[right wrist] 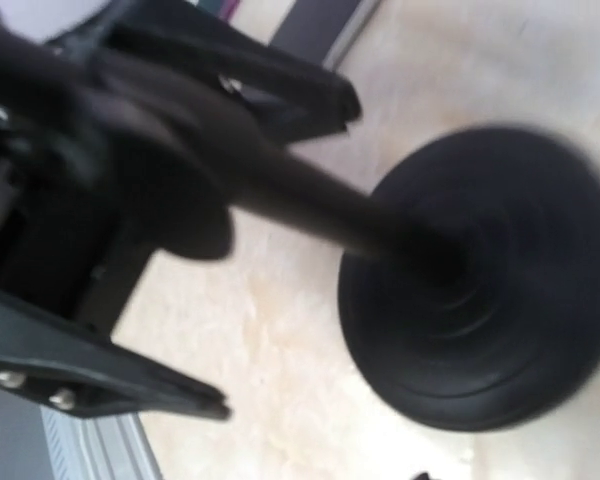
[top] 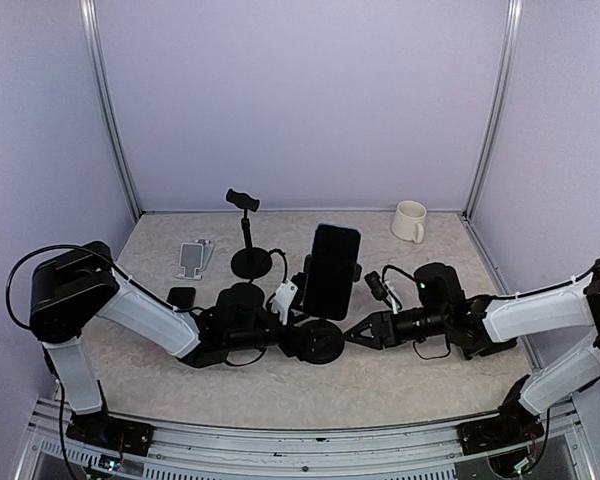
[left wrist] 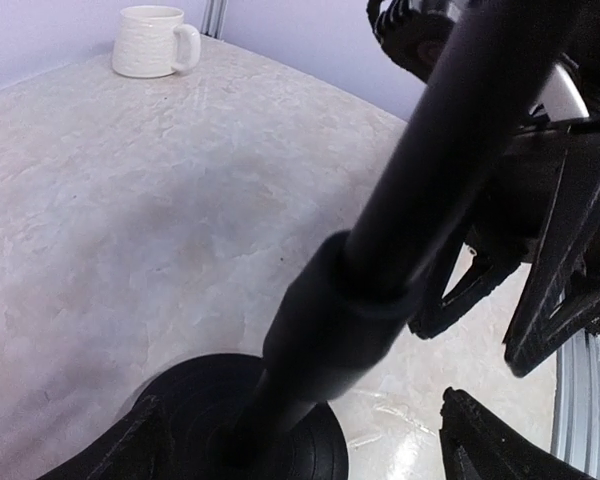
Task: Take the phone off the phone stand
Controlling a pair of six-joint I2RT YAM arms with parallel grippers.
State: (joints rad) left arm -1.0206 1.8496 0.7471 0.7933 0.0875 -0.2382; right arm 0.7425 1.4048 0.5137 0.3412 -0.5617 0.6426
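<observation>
Black slab phone (top: 330,270): upright with its dark face toward the top camera, held in the clamp at the head of the stand. It is at the middle of the bench, between the two arms.
Black phone stand with a round base (top: 315,343): the base is flat on the bench and a pole (left wrist: 380,250) rises from it to the phone.
Left gripper (top: 292,332): raised off the bench at the pole of the stand, coming from the left. The jaws are wide apart, with one of the fingers (left wrist: 120,450) on each side of the pole. They grip nothing, and I cannot tell whether they touch the base.
Right gripper (top: 352,338): raised off the bench, just right of the stand and pointing at its pole. The jaws are partly apart and clamped on nothing. Its own wrist view is blurred.
Cream marbled bench (top: 280,395): carries everything here.
White ribbed mug (top: 410,221): upright at the far right corner, well apart from the stand.
Second black stand with a short cross-bar top (top: 248,240): upright, behind and left of the phone.
White folding holder (top: 195,258): lies left of that second stand.
Small black rectangular object (top: 181,296): on the bench beside the left arm; too small to identify.
</observation>
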